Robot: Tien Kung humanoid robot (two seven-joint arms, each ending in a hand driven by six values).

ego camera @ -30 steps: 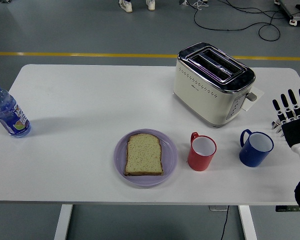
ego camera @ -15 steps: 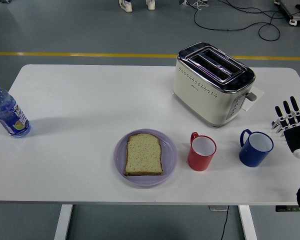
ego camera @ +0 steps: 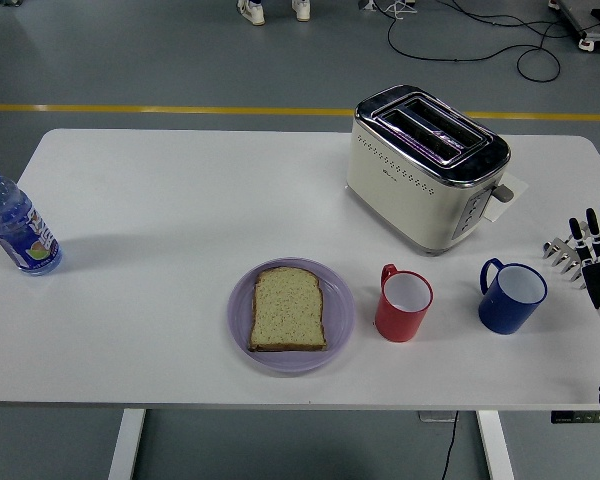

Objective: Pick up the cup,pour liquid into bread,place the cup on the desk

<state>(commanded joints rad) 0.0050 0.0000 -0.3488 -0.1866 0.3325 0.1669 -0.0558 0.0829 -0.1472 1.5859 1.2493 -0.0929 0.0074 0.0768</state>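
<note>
- Right at the table's right edge sits the robot's black five-fingered right hand (ego camera: 590,258), fingers straight and spread, gripping nothing at all; the left arm is nowhere in the picture.
- Just beside that hand, a clear gap between them, stands the glossy blue ceramic-looking mug (ego camera: 512,296), upright, handle pointing up-left, away from the hand.
- Further left is its twin, a glossy red mug (ego camera: 403,303), also upright, handle up-left, standing just beside the round lilac plate (ego camera: 242,316).
- On that plate lies a single flat slice of brown-crusted bread (ego camera: 289,309) — that's the pouring target.
- Which cup the task means isn't stated; the blue one is nearer the hand, the red one nearer the bread.
- Handling call: both mugs look rigid with smooth glazed walls, so likely slippery under hard fingers. I can't tell whether either holds liquid, so weight is a guess — treat it as sloshing cargo.
- Best hold, I'd say: wrap the fingers round the body from the right, thumb opposing, leaving the handle alone since it faces away.
- Bread is soft and absorbent; pour low and slowly or it'll spill over the plate.
- Background: cream-and-chrome two-slot toaster (ego camera: 426,167) behind the mugs, clear plastic water bottle with blue cap (ego camera: 15,225) far left on the white table (ego camera: 180,200).
</note>
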